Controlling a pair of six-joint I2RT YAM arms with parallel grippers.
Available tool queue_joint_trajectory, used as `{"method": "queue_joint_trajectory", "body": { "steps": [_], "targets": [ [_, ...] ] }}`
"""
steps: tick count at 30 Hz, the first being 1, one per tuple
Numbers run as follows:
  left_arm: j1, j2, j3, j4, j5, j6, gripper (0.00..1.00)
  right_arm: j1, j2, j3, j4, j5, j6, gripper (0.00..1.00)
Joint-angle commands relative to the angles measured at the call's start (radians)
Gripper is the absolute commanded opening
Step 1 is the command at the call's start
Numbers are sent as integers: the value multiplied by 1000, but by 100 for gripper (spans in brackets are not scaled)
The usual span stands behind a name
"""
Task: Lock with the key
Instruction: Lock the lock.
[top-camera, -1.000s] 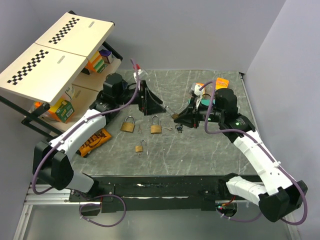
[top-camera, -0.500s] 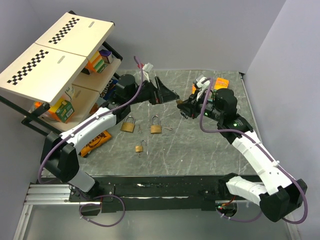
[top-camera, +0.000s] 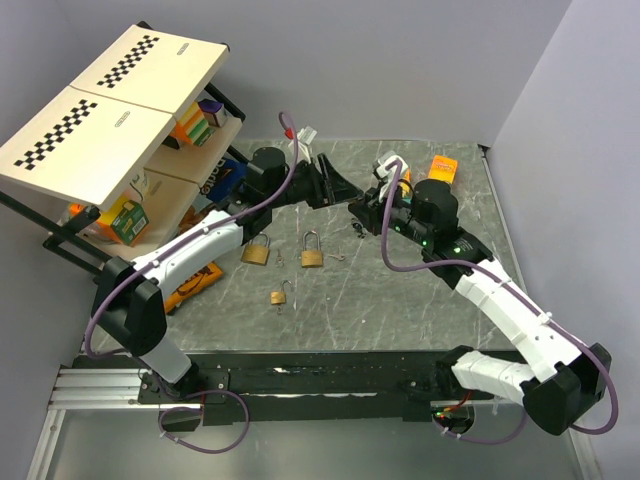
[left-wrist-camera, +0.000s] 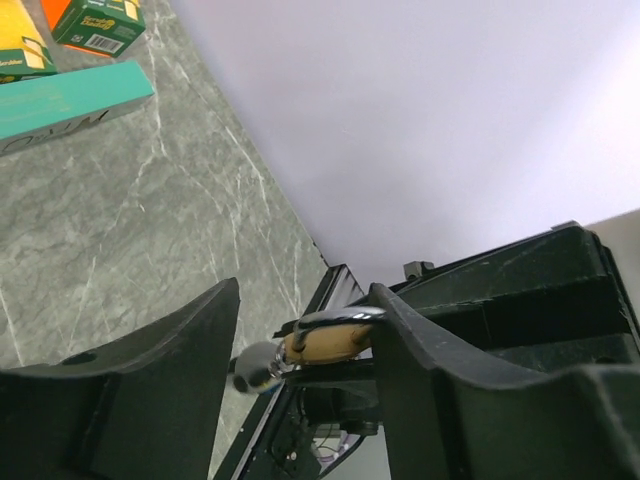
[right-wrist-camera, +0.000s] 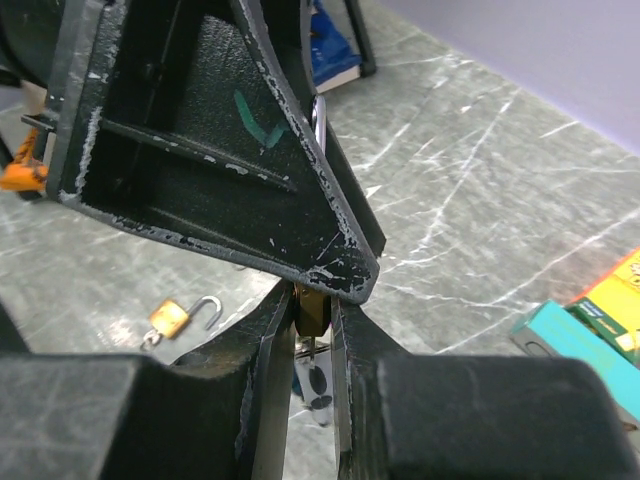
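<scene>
The key (right-wrist-camera: 316, 383) hung as a small dark bunch just below the small brass padlock (right-wrist-camera: 314, 306), both in the air above the marble table (top-camera: 420, 300). It probably sat in the keyhole, though that joint was hidden. The right gripper (top-camera: 363, 212) was clenched on the padlock's body: brass filled the narrow gap between its fingers, which steadied the lock and left the key free to dangle. The left gripper (left-wrist-camera: 305, 292) had partly closed, its jaws still apart. The chrome shackle (left-wrist-camera: 335, 318) lay between them against one finger, placed, I judged, so that a squeeze or push could seat the shackle. A spare padlock (top-camera: 312, 252) and two more lay on the table, well apart from the raised pair.
</scene>
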Motion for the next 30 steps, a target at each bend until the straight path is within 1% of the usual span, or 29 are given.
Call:
{"method": "queue_joint_trajectory", "body": {
  "steps": [1, 3, 4, 5, 6, 9, 14, 16, 17, 19, 20, 21, 22, 23, 25, 26, 28, 30],
  "targets": [
    [-2, 11, 42, 1, 3, -13, 63, 19, -3, 36, 98, 109, -22, 0],
    [-1, 12, 39, 3, 9, -15, 68, 21, 5, 41, 96, 120, -20, 0],
    [-1, 11, 36, 6, 11, -16, 68, 19, 5, 41, 99, 121, -20, 0],
    [-1, 8, 34, 7, 12, -16, 67, 19, 8, 41, 101, 117, -17, 0],
    [-1, 9, 33, 12, 14, -18, 63, 19, 10, 41, 105, 115, -14, 0],
    [-2, 6, 30, 12, 12, -21, 57, 19, 19, 47, 107, 134, -10, 0],
    [-2, 6, 25, 42, 35, -25, 59, 19, 25, 53, 121, 140, -10, 0],
    [-1, 9, 22, 50, 44, -33, 50, 18, 28, 48, 127, 144, -8, 0],
    [-1, 8, 21, 53, 49, -35, 39, 19, 28, 51, 127, 144, -7, 0],
    [2, 5, 15, 59, 52, -36, 28, 19, 25, 47, 127, 131, -7, 0],
    [5, 5, 13, 62, 54, -36, 14, 19, 22, 45, 127, 120, -8, 0],
    [7, 2, 18, 59, 52, -36, 8, 21, 17, 44, 128, 109, -5, 1],
    [10, 2, 21, 55, 51, -36, 2, 19, 13, 42, 124, 88, -5, 7],
    [11, 3, 25, 56, 57, -38, 1, 16, 8, 41, 106, 82, -8, 22],
    [22, 0, 33, 46, 58, -38, 1, 11, -12, 34, 73, 48, -17, 37],
    [27, -1, 42, 41, 60, -38, 1, 4, -21, 31, 32, 28, -39, 46],
    [44, -11, 45, 36, 69, -50, 1, 1, -44, 22, -6, -10, -69, 51],
    [57, -23, 38, 44, 90, -61, 1, -10, -73, -1, -50, -24, -109, 52]
  ]
}}
